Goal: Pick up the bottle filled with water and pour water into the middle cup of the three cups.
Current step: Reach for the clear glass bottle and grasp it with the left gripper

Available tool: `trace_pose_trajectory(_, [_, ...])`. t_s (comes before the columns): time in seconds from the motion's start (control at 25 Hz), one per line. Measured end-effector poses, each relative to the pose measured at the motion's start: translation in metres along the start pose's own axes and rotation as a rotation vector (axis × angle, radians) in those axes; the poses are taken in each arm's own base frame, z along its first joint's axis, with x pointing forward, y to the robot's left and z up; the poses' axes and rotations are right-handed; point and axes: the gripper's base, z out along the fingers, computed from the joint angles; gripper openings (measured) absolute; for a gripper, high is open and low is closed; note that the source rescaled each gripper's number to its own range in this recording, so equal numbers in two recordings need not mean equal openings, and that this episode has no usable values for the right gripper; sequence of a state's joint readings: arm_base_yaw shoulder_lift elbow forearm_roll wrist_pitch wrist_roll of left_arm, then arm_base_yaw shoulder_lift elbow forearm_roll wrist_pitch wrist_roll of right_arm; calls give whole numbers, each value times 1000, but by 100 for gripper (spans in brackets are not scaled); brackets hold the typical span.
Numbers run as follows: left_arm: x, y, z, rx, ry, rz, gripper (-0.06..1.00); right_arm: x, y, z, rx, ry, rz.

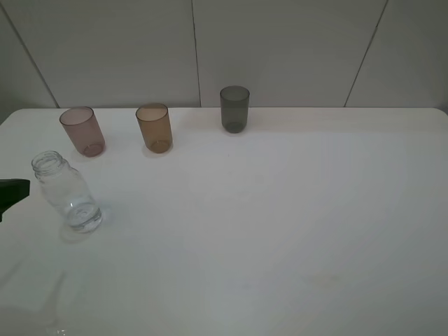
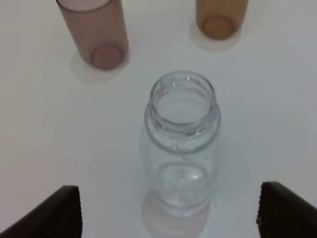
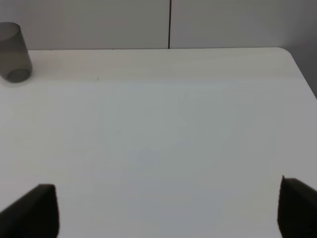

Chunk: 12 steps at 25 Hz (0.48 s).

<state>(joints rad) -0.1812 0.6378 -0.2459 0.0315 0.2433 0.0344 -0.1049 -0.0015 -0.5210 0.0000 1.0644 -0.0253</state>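
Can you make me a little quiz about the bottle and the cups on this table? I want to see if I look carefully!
1. True or false: the bottle has a cap on it.
2. Pick one: what colour is the cup in the middle of the row? A pink, B brown, C grey.
3. Fill the gap: the left fingers are wide ____ and do not touch the bottle.

Key
1. False. The neck is open, with no cap.
2. B. The brown cup is in the middle.
3. Open. One finger is on each side, clear of the bottle.
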Motion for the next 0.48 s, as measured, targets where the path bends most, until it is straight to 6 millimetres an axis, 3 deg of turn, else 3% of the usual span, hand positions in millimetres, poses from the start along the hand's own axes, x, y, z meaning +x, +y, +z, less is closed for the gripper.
trace_pose_trajectory(0.2, [16, -2, 15, 6, 30, 5, 64, 0, 0, 0, 0, 0, 0])
trace_pose_trajectory(0.48, [10, -2, 29, 8, -40, -35, 64, 0, 0, 0, 0, 0, 0])
